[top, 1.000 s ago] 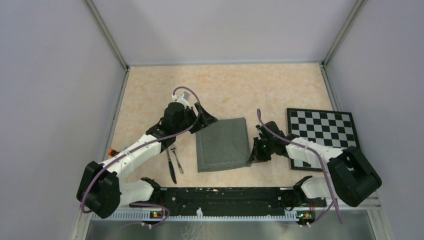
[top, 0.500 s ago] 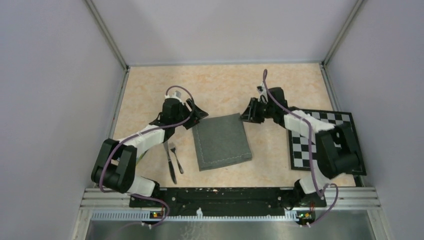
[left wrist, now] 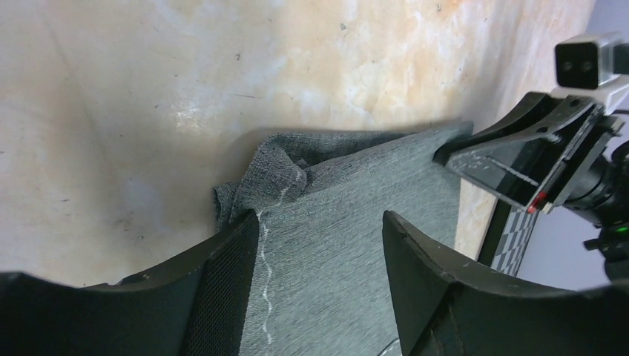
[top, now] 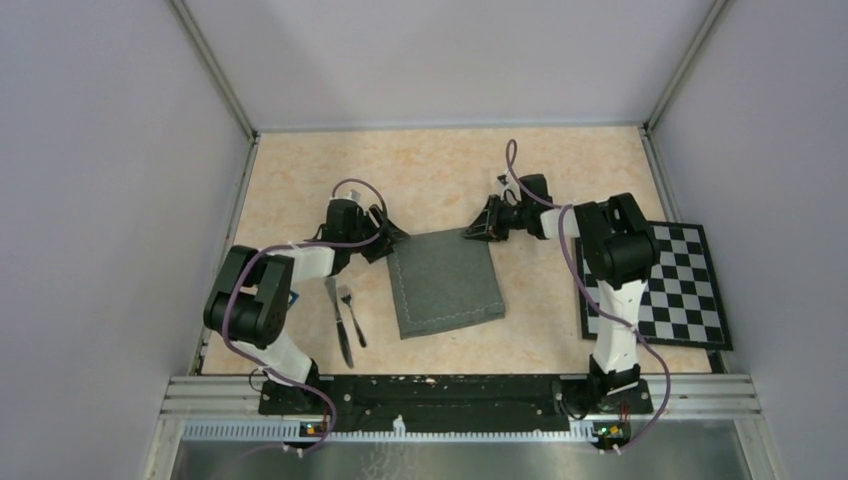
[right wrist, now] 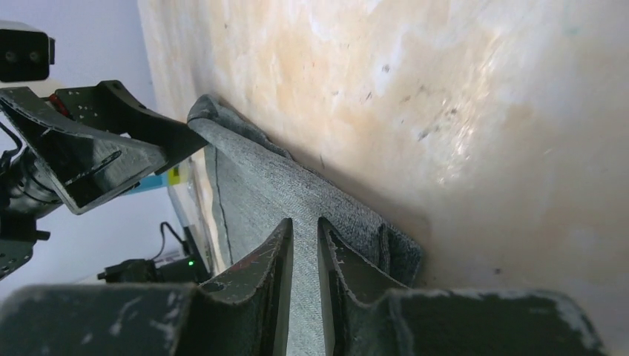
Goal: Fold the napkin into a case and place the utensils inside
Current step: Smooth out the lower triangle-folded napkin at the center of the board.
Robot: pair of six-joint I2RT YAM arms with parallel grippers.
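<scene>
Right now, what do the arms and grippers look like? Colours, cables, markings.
Left arm and right arm: white links between bulky black joint housings, a purple cable looping along each. Left gripper and right gripper: matte black, two tapered wedge-shaped fingers, mesh-textured inner pad on the left, pale scuffs on the right. Small red mark on each gripper.

Left wrist view: the napkin [left wrist: 356, 222] runs off the bottom edge, its lower part behind the two dark left fingers [left wrist: 222, 289]. The corner at centre is bunched; layers can't be counted.

Right wrist view: the right fingers [right wrist: 259, 282] are nearly together over the cloth at lower centre. Whether they pinch it, can't tell. Their bases are blurred.

Top view: left gripper [top: 394, 240] and right gripper [top: 470, 234] are too small to read any gap. The right arm [top: 612, 240] covers the upper-left corner of the checkered board [top: 680, 290]. The fork [top: 352, 318], lower left of centre, has tines too small to count.
</scene>
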